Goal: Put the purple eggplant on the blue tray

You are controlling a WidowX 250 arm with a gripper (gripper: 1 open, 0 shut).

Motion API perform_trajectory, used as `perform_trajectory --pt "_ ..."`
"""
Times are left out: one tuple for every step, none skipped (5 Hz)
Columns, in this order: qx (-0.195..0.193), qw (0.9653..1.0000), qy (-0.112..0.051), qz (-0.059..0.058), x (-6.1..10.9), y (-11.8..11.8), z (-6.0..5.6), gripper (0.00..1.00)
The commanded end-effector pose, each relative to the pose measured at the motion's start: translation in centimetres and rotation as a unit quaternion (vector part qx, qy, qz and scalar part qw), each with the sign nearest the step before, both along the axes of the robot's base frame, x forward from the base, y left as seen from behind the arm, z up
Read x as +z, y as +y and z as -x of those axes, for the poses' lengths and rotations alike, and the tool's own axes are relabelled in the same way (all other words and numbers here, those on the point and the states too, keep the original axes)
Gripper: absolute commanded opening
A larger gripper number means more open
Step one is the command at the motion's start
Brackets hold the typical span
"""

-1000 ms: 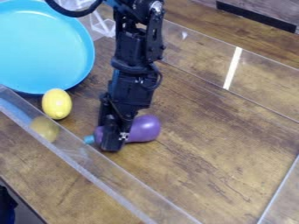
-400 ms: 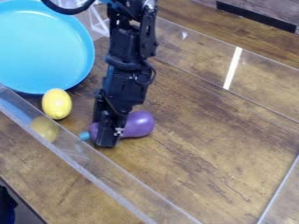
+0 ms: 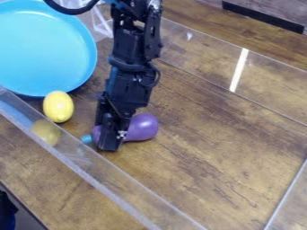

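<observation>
Nearest, the gripper sits low on the wooden table, closed, apparently pinching the purple eggplant near its stem. Lift straight, clear the yellow lemon, then carry to the blue tray beyond.

The pincer points down, clamped on the purple eggplant on the wooden counter. Left of it lies a yellow lemon; the blue tray sits up-left.
</observation>
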State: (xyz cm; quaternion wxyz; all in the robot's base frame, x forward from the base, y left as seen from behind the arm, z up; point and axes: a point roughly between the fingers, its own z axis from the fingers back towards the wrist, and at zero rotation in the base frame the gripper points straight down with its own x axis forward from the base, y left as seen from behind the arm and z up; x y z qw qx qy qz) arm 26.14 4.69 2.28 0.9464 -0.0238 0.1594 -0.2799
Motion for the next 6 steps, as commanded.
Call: perform_trajectory --pt "0.012 0.9996 -0.024 -0.005 1.29 1.02 -0.65 0.0" --pt "0.013 0.9996 -0.026 -0.007 1.46 1.17 -0.64 0.0" --pt "0.014 0.9995 -0.027 -0.008 1.61 1.32 -0.64 0.0" --pt "0.015 0.9995 -0.028 -0.009 1.65 1.47 -0.63 0.0" --pt "0.017 0.9994 -0.029 -0.01 1.7 1.62 -0.62 0.0" --pt "0.019 0.9993 -0.029 -0.01 1.73 1.77 -0.61 0.0"
